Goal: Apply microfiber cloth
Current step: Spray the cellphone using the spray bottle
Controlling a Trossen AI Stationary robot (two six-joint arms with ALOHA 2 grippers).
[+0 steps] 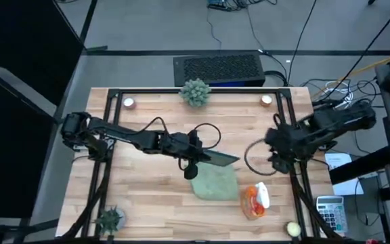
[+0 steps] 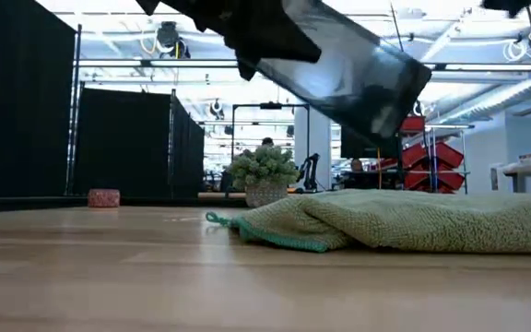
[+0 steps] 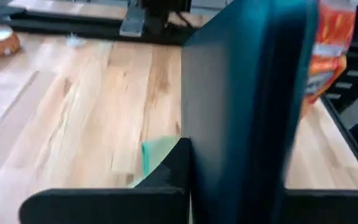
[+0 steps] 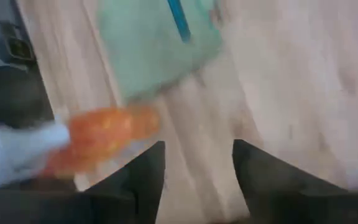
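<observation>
The pale green microfiber cloth (image 1: 215, 183) lies bunched on the wooden table (image 1: 147, 196), right of centre; it also shows in the low view (image 2: 404, 221) and the right wrist view (image 4: 154, 43). Above its far edge hangs a dark tablet (image 1: 219, 158), with my left gripper (image 1: 193, 157) shut on it. My right gripper (image 1: 274, 159) hovers open over the table's right side, nothing between its fingers (image 4: 194, 168). My left gripper pinches the tablet between its two fingers (image 3: 173, 168) at the tablet's left end (image 3: 229, 155), reaching in level from the table's left. The tablet is lifted clear of table and cloth, and the low view shows it tilted (image 2: 348, 69).
An orange spray bottle (image 1: 254, 200) lies right of the cloth. A round spiky plant ball (image 1: 195, 91) stands at the far edge between two small candles (image 1: 128, 102) (image 1: 267, 100). A small succulent (image 1: 110, 218) sits at the near left. A black cable loop (image 1: 256, 159) lies beside my right gripper.
</observation>
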